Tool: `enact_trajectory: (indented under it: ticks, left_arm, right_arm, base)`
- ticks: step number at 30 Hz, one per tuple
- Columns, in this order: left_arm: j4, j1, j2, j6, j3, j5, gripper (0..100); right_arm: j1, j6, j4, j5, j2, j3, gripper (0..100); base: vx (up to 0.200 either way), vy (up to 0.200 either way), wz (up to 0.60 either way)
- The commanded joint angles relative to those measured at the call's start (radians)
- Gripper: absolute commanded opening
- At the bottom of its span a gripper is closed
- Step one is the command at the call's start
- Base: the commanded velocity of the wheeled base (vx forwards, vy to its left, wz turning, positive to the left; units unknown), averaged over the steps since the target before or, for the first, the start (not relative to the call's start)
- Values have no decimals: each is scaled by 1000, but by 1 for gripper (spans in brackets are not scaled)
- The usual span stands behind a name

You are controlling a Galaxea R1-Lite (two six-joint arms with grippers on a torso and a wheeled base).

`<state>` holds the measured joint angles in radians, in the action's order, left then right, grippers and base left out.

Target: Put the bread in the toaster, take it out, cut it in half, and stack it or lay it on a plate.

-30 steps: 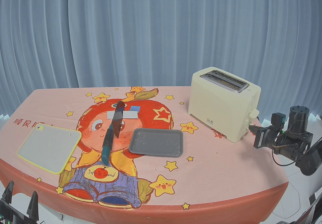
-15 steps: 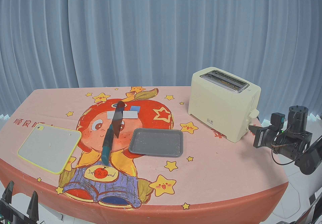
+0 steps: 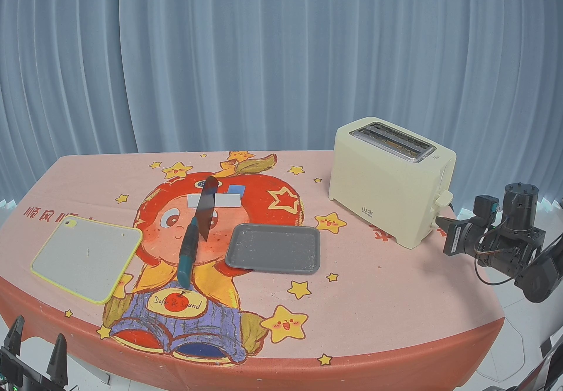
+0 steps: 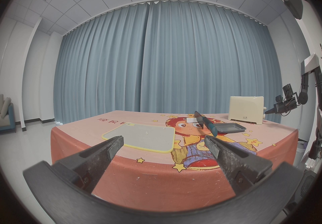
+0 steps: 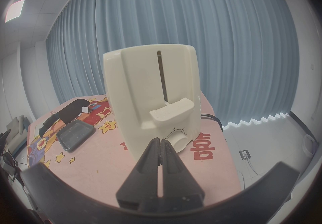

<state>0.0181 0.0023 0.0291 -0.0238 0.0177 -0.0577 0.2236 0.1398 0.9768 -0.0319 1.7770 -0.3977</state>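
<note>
The toaster (image 3: 390,181) stands on the surface's right side, any bread in its slots hidden. Just beside its lever (image 5: 171,111), the right gripper (image 5: 160,141), jaws pressed together and empty, has barely shifted, so the toasting step probably continues. The left gripper (image 4: 164,141) waits with jaws wide and empty.
</note>
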Motion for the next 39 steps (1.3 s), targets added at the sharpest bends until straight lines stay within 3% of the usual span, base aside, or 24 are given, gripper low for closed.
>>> enact_trajectory:
  ticks: [1, 39]
  left_arm:
    - [0, 1, 0, -2, -18, -1, 100]
    - [0, 1, 0, -1, -18, -1, 100]
  right_arm:
    - [0, 0, 2, 0, 13, -1, 0]
    - [-7, 15, -6, 7, 36, -12, 0]
  base:
    - [0, 0, 0]
    - [0, 0, 0]
